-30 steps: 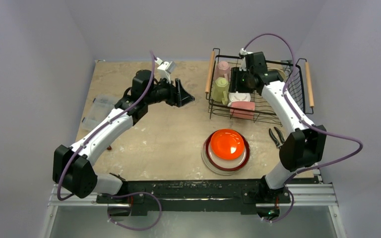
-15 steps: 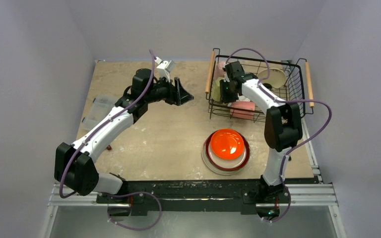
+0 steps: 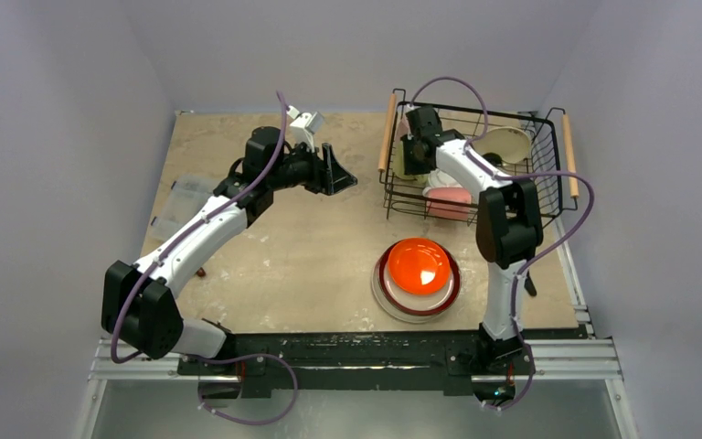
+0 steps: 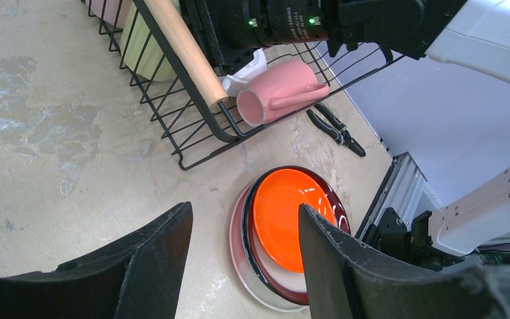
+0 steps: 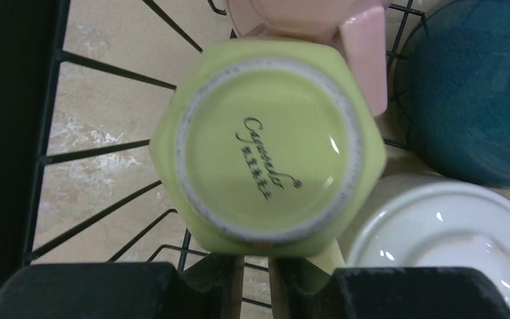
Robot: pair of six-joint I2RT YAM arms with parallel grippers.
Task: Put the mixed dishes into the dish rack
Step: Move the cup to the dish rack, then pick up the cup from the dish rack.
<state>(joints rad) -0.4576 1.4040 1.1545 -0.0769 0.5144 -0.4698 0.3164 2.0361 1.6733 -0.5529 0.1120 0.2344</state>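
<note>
Over the left end of the rack [image 3: 570, 155], the right gripper [image 5: 255, 286] has its fingers nearly together at the upturned green mug's [image 5: 269, 143] edge; whether they pinch anything I cannot tell. The left gripper [image 4: 244, 219] hangs spread, empty. Pink mug [image 5: 305, 13], salmon mug [image 4: 279, 90], white mug [image 5: 451, 239] and bowl [image 5: 468, 86] sit racked too. Only the plates [image 3: 418, 265] are left, stacked on the table [image 3: 265, 247].

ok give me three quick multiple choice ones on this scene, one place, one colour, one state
1. Where is the stack of plates? A on a shelf; B on the table, in front of the dish rack; C inside the dish rack.
2. What colour is the top plate? A blue; B orange; C green.
3. How is the salmon mug placed? A upright; B upside down; C lying on its side in the dish rack.

B: the stack rests on bare table, nearer than the rack.
B: the uppermost plate is bright orange.
C: its mouth faces sideways.
</note>
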